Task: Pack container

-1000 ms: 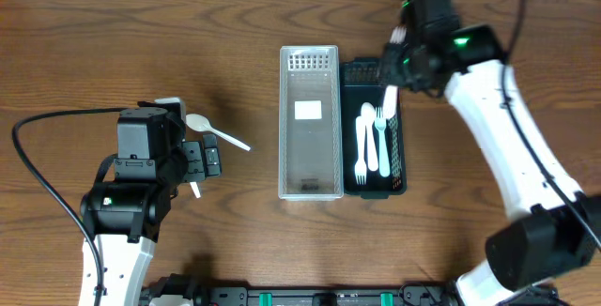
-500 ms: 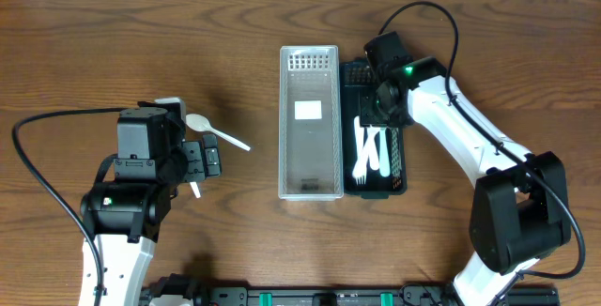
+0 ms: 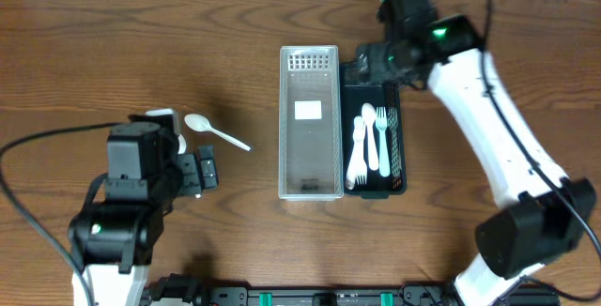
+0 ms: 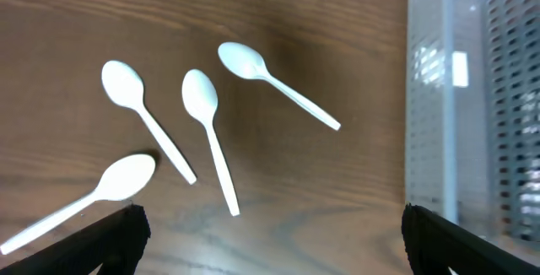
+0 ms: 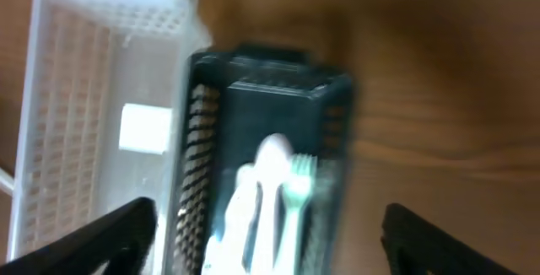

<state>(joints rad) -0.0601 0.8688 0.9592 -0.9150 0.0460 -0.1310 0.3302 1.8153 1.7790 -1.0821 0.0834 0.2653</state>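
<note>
Several white plastic spoons (image 4: 202, 132) lie loose on the wood table in the left wrist view; overhead only one spoon (image 3: 216, 133) shows beside the left arm. My left gripper (image 4: 270, 254) (image 3: 205, 170) hangs open just short of them, holding nothing. A clear empty container (image 3: 309, 123) (image 4: 472, 98) (image 5: 93, 115) stands mid-table. Touching its right side is a black basket (image 3: 402, 142) (image 5: 261, 89) with white plastic forks (image 3: 370, 142) (image 5: 270, 191) lying in it. My right gripper (image 3: 380, 62) (image 5: 266, 254) is open above the basket's far end, with nothing in it.
Bare wood table surrounds the containers. The left arm's cable loops along the table's left side (image 3: 38, 146). The right arm (image 3: 488, 109) reaches in from the front right, over the table to the right of the basket.
My right gripper has opened, left a white fork in the black basket and pulled up toward the basket's far end. The left arm has shifted slightly toward the front.
</note>
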